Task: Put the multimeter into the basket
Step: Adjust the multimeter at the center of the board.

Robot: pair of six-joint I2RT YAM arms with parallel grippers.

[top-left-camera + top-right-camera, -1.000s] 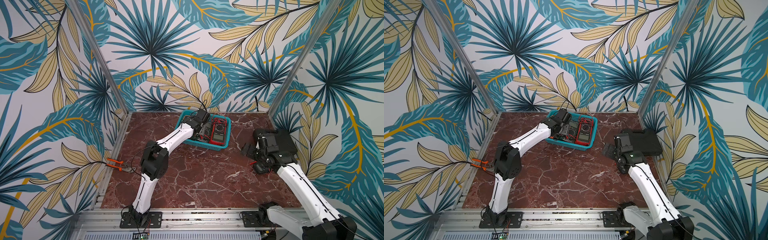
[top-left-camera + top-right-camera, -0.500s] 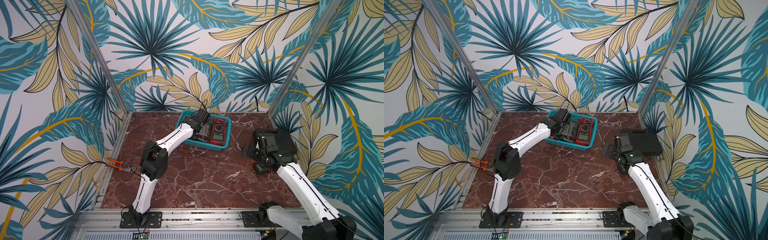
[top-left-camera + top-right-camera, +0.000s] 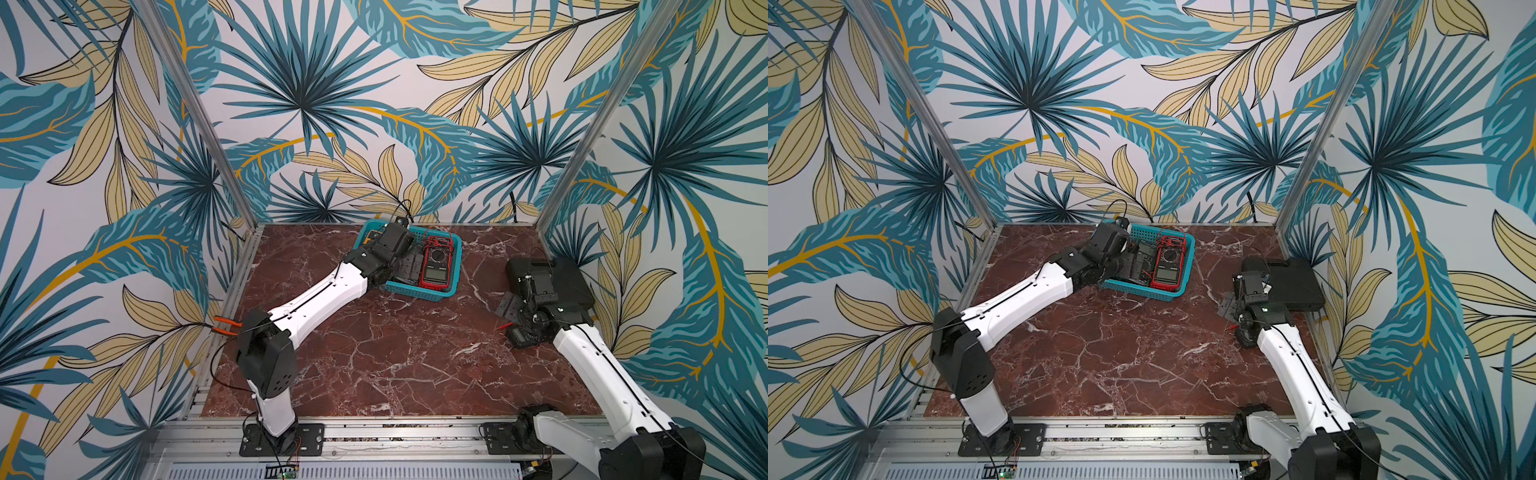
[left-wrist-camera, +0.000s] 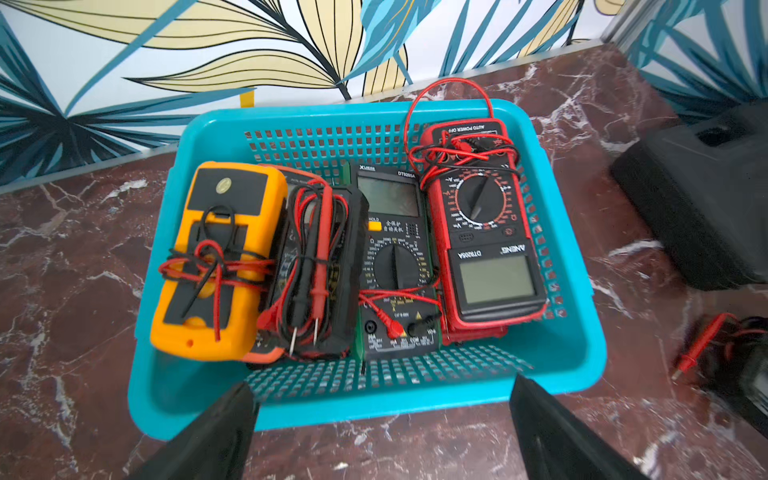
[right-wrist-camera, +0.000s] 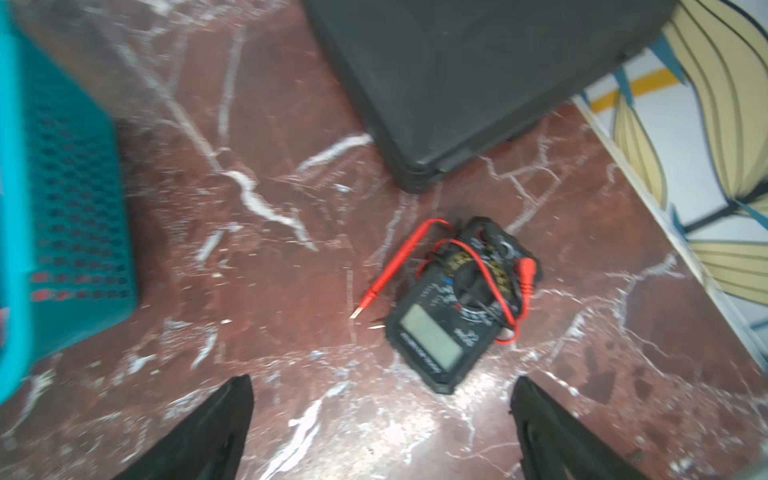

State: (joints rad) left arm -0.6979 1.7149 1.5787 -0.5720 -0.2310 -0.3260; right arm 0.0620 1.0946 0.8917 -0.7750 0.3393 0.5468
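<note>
The teal basket (image 4: 573, 332) (image 3: 455, 266) (image 3: 1187, 266) stands at the back of the table and holds several multimeters side by side: a yellow one (image 4: 220, 257), a black one wrapped in probes (image 4: 320, 266), a green-edged one (image 4: 395, 266) and a red one (image 4: 482, 232) (image 3: 435, 264). My left gripper (image 4: 380, 390) (image 3: 405, 268) hovers over the basket's near rim, open and empty. A small black multimeter (image 5: 457, 307) (image 3: 521, 337) with red leads lies on the table. My right gripper (image 5: 380, 390) (image 3: 515, 316) hangs open above it, touching nothing.
A black hard case (image 3: 569, 282) (image 3: 1291, 282) (image 5: 478, 75) lies at the right wall, just behind the loose multimeter. Orange-handled pliers (image 3: 224, 326) rest at the table's left edge. The basket's side (image 5: 62, 208) is close to the right gripper.
The left gripper's jaws have opened over the basket and it has drawn back slightly toward the near rim. The right arm has hardly moved.
</note>
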